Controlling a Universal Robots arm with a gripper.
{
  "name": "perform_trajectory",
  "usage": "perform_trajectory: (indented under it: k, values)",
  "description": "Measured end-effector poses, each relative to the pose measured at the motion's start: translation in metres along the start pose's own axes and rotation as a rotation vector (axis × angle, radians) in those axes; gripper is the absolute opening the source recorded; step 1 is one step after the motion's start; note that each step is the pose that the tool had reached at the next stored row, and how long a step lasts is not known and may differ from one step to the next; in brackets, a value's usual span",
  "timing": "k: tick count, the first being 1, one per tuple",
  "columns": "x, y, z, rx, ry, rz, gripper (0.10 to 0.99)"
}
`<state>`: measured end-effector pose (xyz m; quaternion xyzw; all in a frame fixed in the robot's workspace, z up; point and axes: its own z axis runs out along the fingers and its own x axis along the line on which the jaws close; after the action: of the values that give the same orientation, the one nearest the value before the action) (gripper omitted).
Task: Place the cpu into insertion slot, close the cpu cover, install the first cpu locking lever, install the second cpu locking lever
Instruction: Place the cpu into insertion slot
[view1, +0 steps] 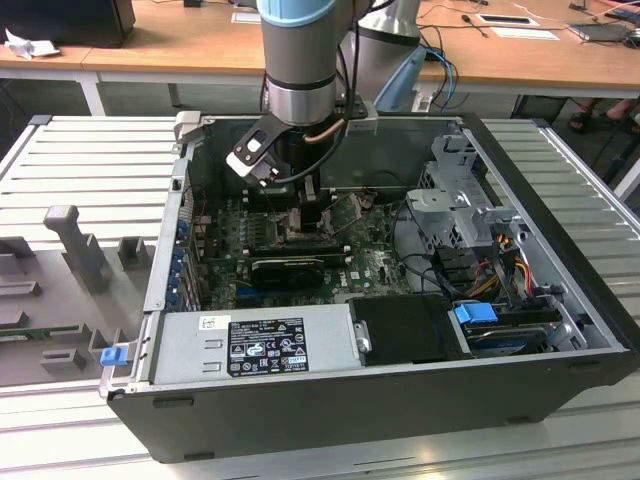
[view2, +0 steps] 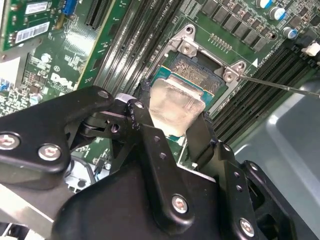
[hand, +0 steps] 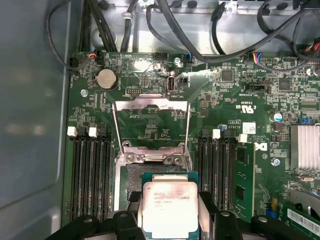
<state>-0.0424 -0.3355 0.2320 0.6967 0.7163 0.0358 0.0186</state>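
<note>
both wrist views, close, apparently share cpu (view2: 176, 107) (hand: 170, 207)

This is a lab or workshop. An opened computer case (view1: 400, 410) lies on a ribbed metal bench (view1: 90, 170); wooden desks (view1: 180, 45) stand behind.

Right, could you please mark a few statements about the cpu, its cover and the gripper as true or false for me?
1. The gripper holds the cpu between its fingers. True.
2. The cpu cover is shut over the insertion slot. False: the cover is swung open, and the green board shows through its window.
3. The cpu lies on the desk outside the computer case. False: it is held over the insertion slot, inside the case.
4. Long black memory slots run along both sides of the insertion slot. True.
</note>
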Motion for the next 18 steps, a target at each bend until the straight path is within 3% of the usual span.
perform_trajectory:
  k: [9, 18]
  values:
    - [0.0107, -0.0036, 0.0092, 0.0, -0.0005, 0.008, 0.533]
    - [0.0126, -0.0047, 0.0238, 0.0, -0.0016, 0.021, 0.533]
